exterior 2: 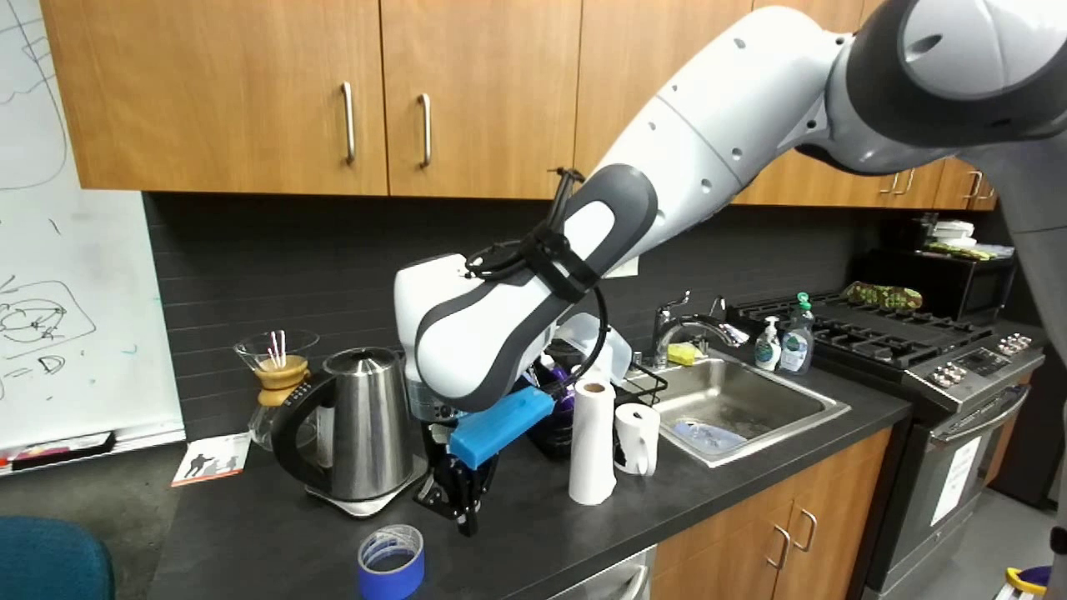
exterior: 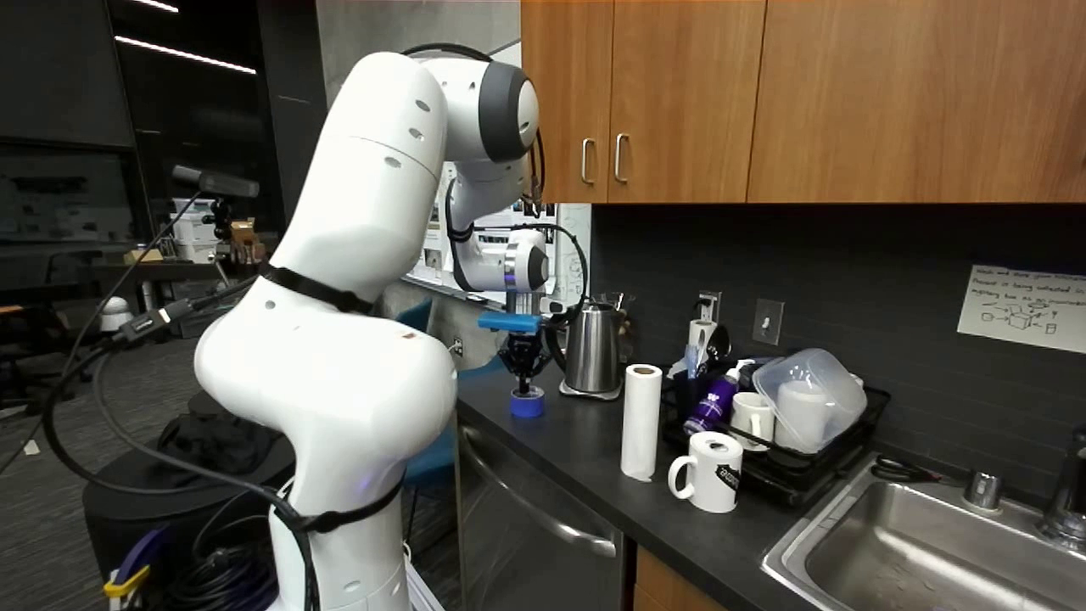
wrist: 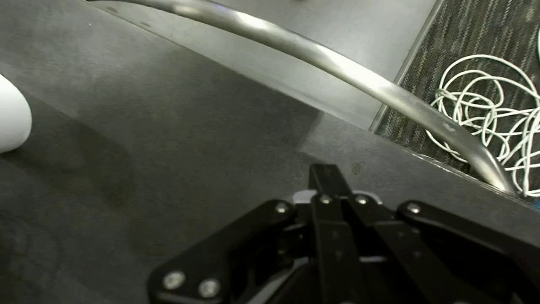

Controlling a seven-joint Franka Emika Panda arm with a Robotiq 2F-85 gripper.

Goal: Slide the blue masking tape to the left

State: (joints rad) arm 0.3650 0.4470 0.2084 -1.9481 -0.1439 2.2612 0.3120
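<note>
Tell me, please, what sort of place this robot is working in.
It looks like a kitchen, probably in an office or lab: an exterior view shows a sink, a stove and a whiteboard.

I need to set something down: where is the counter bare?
One free patch lies between the blue masking tape and the paper-towel roll, though the gripper is at its tape end. Another lies between the steel jug, the leaflet and the tape. It is crowded around the dish rack and nearby white mug.
</note>
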